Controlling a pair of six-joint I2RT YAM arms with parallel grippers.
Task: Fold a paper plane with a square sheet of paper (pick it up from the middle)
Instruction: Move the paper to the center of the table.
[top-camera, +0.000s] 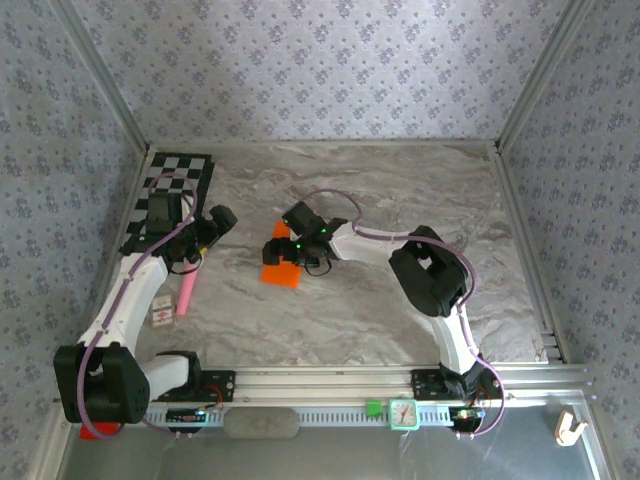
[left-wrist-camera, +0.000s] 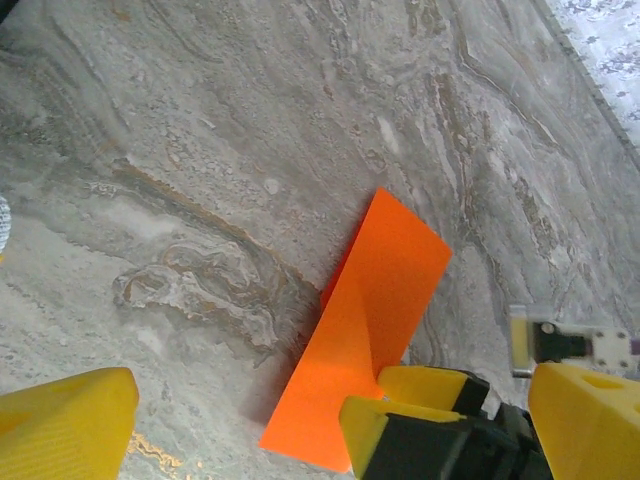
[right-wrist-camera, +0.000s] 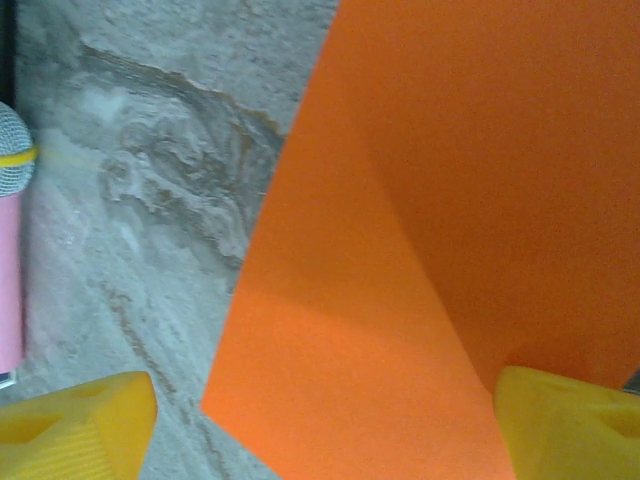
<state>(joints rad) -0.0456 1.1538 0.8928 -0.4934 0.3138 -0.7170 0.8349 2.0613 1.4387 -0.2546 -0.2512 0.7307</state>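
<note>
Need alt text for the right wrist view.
Creased orange paper lies on a grey marbled table. The right gripper has its yellow jaws wide apart at the bottom corners; a pink object sits far left.

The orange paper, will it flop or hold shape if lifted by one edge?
The orange paper looks thin, so probably floppy and light. Its crease may stiffen it along that line. On the smooth table it could slide if pushed.

The sheet of paper (top-camera: 281, 275) lies mid-table (top-camera: 400, 190), partly under the right gripper (top-camera: 283, 245). The microphone (top-camera: 187, 288) lies to its left, and the checkerboard (top-camera: 180, 168) is in the far-left corner.
</note>
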